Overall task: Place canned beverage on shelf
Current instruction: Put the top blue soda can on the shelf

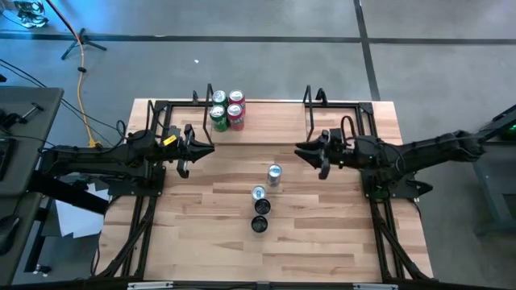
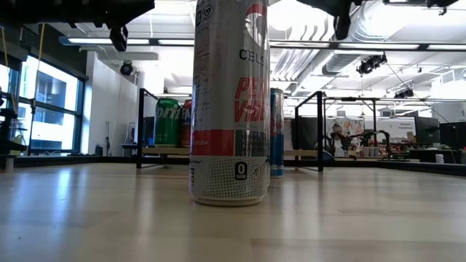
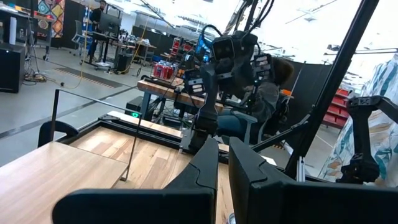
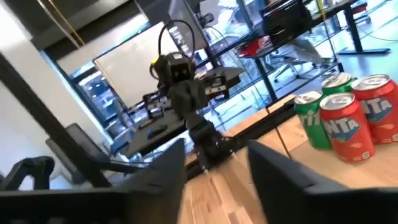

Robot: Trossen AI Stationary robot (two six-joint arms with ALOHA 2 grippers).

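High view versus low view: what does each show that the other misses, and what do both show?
Only the high view shows both grippers whole: the left gripper and the right gripper hover apart over the table, neither holding a can. It also shows four cans lined up mid-table and four cans grouped at the left end of the shelf.

Only the low view shows can labels: the nearest white can runs past the top edge of the frame and hides most of the row behind it.

Both show green and red cans on the shelf, plus its black wire uprights.
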